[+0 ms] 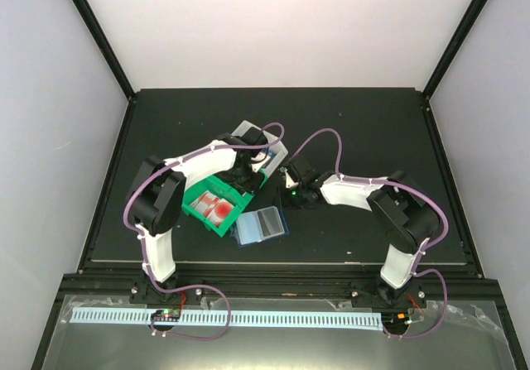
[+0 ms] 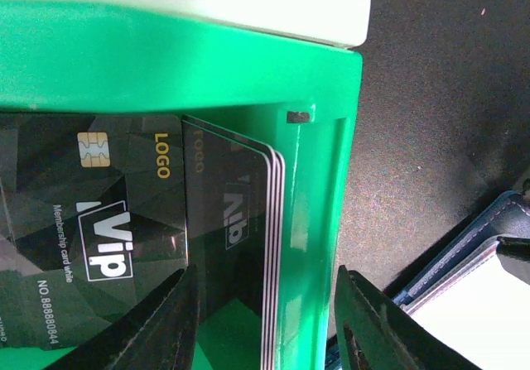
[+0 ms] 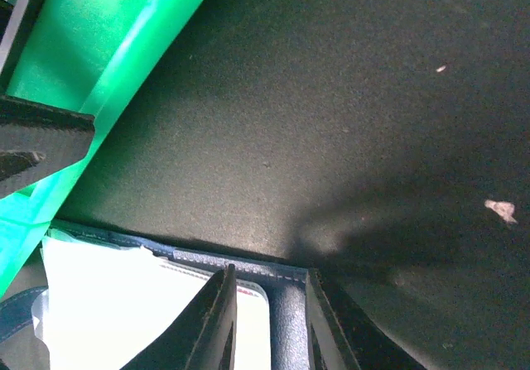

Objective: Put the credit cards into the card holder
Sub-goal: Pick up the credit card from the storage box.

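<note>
The black credit cards (image 2: 236, 221), leaning inside the green bin (image 2: 319, 204) mid-frame, look light, stiff and slick, best pinched across their faces by the left hand (image 2: 263, 304), fingers apart; the right hand (image 3: 269, 287) is partly open at the card holder (image 3: 286, 329), lower frame

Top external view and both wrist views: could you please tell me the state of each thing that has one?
card holder: open, lying flat.
green bin: upright, cards inside.
black cards: stacked in the green bin.
left gripper: jaws open astride the bin wall.
right gripper: jaws partly open at the card holder's edge.
</note>
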Robot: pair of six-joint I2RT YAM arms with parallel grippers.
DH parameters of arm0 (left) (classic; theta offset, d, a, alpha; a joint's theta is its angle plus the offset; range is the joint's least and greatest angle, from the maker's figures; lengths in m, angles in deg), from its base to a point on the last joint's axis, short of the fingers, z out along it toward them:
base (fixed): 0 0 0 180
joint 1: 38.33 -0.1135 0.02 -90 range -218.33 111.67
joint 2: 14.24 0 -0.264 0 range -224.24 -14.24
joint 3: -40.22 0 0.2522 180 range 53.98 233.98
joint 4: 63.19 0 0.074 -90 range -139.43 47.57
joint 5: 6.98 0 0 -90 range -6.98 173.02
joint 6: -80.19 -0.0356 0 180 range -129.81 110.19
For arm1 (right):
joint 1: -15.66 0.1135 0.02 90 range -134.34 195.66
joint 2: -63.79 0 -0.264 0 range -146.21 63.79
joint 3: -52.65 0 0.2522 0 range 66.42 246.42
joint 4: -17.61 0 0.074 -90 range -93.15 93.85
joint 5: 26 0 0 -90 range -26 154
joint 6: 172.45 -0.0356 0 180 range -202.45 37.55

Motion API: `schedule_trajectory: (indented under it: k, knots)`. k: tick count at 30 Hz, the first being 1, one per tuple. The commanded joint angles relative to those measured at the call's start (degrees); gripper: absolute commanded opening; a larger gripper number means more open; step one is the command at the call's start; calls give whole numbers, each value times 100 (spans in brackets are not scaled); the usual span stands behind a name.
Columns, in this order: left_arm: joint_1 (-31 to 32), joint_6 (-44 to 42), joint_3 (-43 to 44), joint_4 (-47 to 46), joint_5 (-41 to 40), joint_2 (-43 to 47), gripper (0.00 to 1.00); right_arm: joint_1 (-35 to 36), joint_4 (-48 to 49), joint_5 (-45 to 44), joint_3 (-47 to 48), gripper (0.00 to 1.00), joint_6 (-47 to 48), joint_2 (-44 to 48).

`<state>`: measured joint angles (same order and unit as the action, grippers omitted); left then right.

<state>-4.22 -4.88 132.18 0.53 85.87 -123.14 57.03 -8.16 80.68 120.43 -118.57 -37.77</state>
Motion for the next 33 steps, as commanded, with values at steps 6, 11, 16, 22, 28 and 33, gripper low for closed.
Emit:
schedule_trajectory:
  k: [6,11,16,22,28,33]
  knots:
    - [15,-211,-75,-88,284,180,33,-32,58,71,311,26,-16,-261]
    - [11,-253,-105,-91,370,266,27,-32,128,108,491,26,-39,-400]
    - [15,-272,-78,-4,419,339,31,-32,226,142,646,26,-124,-577]
    - [15,-282,-76,80,492,413,37,-32,366,232,756,25,-278,-765]
    - [7,-240,-80,93,550,483,31,-34,447,263,735,25,-360,-829]
    - [-4,-208,-111,110,521,475,23,-32,465,274,702,25,-378,-831]
